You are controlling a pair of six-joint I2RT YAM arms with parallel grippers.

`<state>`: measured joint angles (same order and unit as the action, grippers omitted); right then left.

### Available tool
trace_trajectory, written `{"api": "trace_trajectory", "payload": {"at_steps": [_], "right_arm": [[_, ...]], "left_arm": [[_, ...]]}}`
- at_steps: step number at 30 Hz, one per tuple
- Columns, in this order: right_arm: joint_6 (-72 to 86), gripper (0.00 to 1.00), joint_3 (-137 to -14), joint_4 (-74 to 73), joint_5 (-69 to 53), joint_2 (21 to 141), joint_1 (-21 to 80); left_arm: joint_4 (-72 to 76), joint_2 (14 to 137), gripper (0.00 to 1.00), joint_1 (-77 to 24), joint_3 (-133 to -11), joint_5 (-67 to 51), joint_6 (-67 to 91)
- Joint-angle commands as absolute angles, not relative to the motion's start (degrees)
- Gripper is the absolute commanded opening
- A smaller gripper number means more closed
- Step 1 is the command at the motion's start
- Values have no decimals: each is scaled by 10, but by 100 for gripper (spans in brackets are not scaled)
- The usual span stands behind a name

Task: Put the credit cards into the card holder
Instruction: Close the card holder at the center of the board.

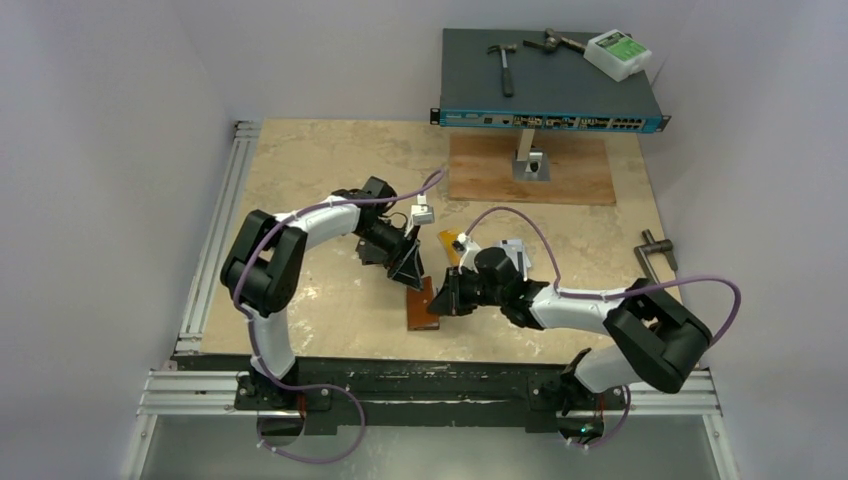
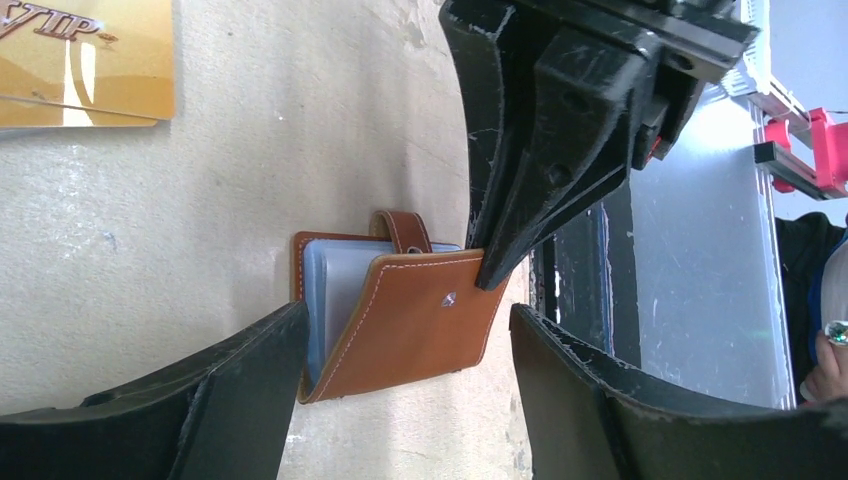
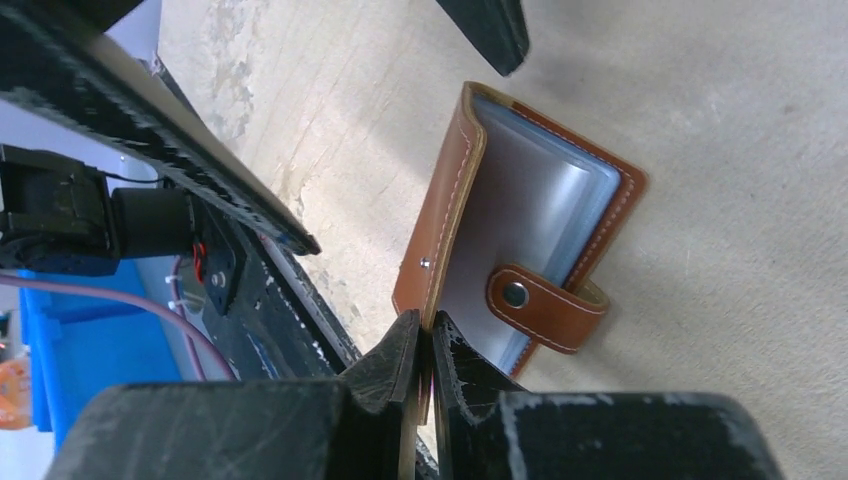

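The card holder (image 1: 422, 305), brown leather with pale blue sleeves, lies near the table's front middle, its cover raised and its snap tab (image 3: 545, 305) loose. My right gripper (image 3: 428, 335) is shut on the free edge of that cover (image 2: 410, 320) and holds it up. My left gripper (image 2: 408, 370) hangs open over the holder, one finger on each side, gripping nothing. Gold credit cards (image 2: 85, 60) lie flat on the table beyond the holder, seen from above as an orange card (image 1: 450, 243) with silvery white cards (image 1: 513, 250) beside it.
A network switch (image 1: 550, 75) on a stand at the back carries hammers (image 1: 505, 65) and a white box (image 1: 617, 52). A wooden board (image 1: 580, 175) lies beneath it. A metal handle (image 1: 655, 250) sits at the right edge, an aluminium rail (image 1: 215, 240) along the left.
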<state>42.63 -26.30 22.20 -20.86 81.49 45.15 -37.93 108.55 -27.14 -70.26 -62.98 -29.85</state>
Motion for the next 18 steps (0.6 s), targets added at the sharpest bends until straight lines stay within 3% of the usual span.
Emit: {"api": "trace_trajectory", "payload": {"at_steps": [1,14,18], "right_arm": [[343,6,-304,163,-206,783,455],[325,7,-329,136,-218,786,456],[329,8,-327,148,-224,788,456]], "left_arm": [[-408,1093,72,-271,-731,-670,-354],[-445,1115,49,-285,-750,-655,-412],[-454,1126,36,-293,-760,-645,-420]]}}
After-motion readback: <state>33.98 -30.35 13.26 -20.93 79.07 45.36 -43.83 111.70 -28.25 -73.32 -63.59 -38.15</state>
